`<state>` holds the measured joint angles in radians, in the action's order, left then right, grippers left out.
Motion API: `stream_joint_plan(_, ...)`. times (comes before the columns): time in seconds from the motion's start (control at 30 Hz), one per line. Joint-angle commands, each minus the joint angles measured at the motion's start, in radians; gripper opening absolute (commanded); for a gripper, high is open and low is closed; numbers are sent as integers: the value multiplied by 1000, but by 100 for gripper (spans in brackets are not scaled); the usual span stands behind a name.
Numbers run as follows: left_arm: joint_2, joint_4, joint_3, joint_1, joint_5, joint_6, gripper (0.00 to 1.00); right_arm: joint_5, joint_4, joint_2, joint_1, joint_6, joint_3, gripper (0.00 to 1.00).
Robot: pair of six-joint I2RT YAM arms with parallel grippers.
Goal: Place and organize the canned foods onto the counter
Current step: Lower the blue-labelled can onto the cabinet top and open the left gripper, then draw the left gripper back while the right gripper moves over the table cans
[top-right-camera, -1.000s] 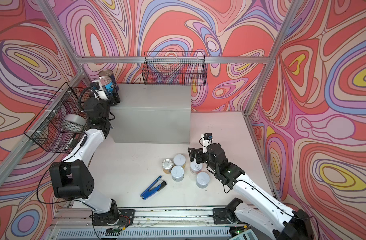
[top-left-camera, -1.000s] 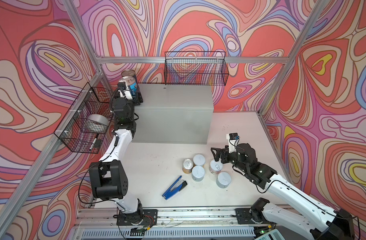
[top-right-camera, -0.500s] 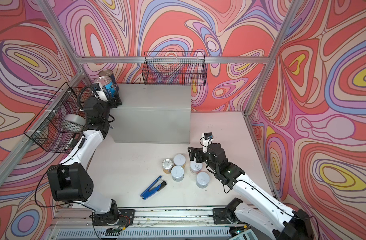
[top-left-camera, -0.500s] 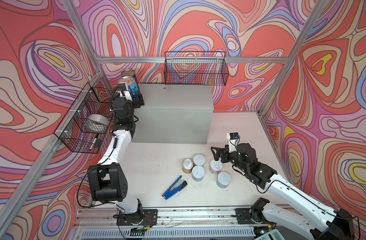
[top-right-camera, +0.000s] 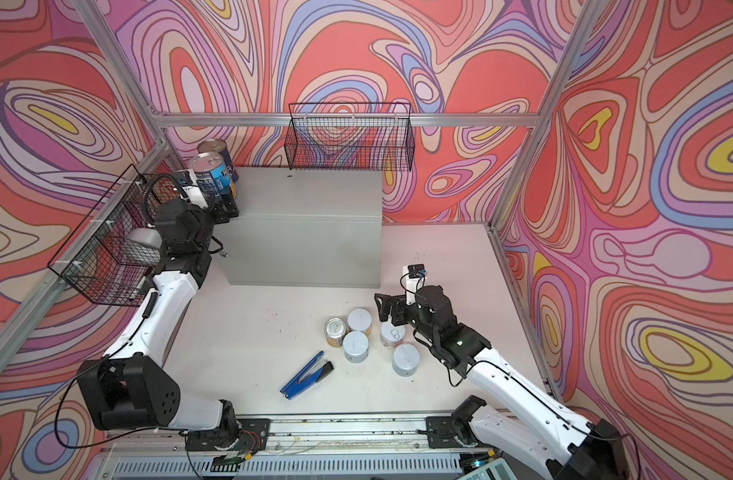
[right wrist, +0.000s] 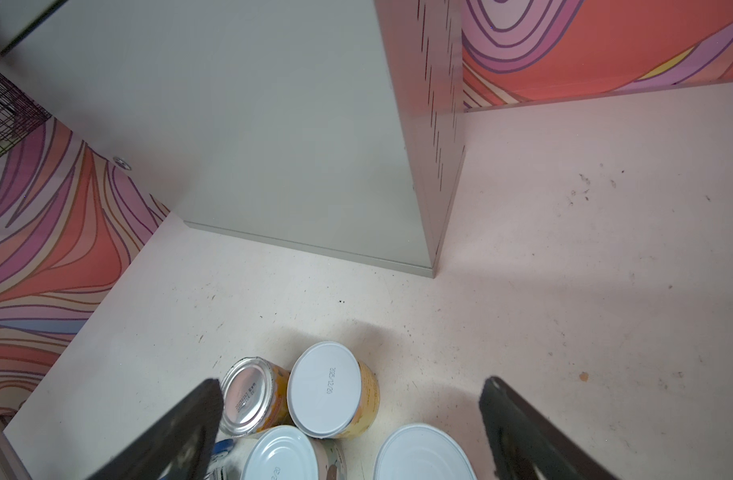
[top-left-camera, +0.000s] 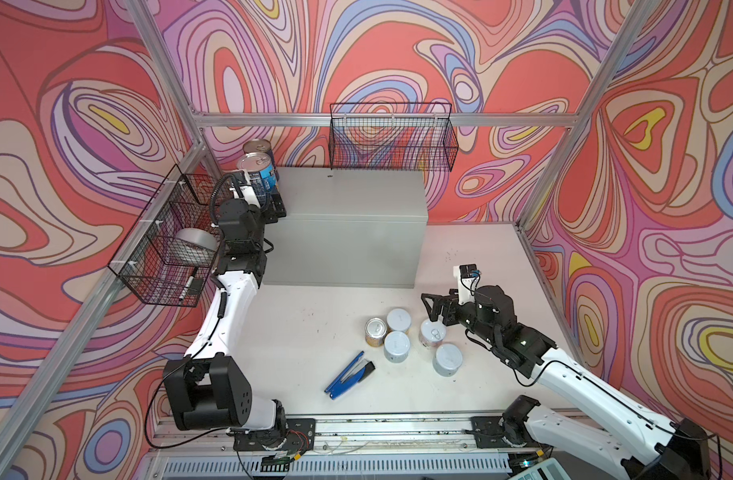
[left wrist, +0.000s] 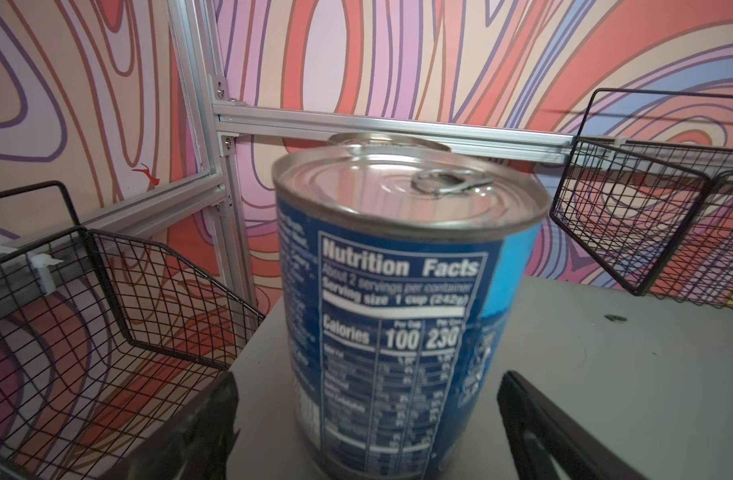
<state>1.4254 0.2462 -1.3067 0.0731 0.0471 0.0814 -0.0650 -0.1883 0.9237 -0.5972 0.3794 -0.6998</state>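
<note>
A robotics lab cell: aluminium frame [top-left-camera: 273,119], swirl-printed walls [top-left-camera: 398,50].

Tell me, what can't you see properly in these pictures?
Rear blue can: left wrist view, only its rim shows behind the front blue can.
Silver bowl: both top views, wire basket partly covers it.
White-lidded can: right wrist view, cut off by the picture's edge.

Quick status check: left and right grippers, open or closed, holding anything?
Left gripper: open, jaws either side of the blue can on the counter, not clamping it.
Right gripper: open, empty, above the short cans.
</note>
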Motion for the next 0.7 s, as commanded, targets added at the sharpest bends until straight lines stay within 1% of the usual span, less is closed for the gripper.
stream_joint_plan(0.0, -51, -48, 13, -1, 27, 15, 100, 7, -30, -20, -4, -2, -39, 98)
stream_joint_plan(0.17, -101, -115, 31, -1, 17, 31, 100, 6, -31, -19, -5, 36, -28, 98)
stream_joint_plan(0.33, -184, -230, 59, -1, -13, 6, 100, 7, -17, -20, -5, 44, -3, 98)
stream_joint_plan(0.4, -230, -246, 86, -1, -15, -6, 100, 19, -17, -20, -4, 42, -3, 99)
stream_joint_plan(0.57, -339, -288, 145, -1, 23, -10, 100, 34, -26, -20, -4, 18, -6, 98)
stream_joint_plan(0.67, -395, -321, 167, -2, -1, -17, 100, 37, -33, -18, -4, 3, -10, 98)
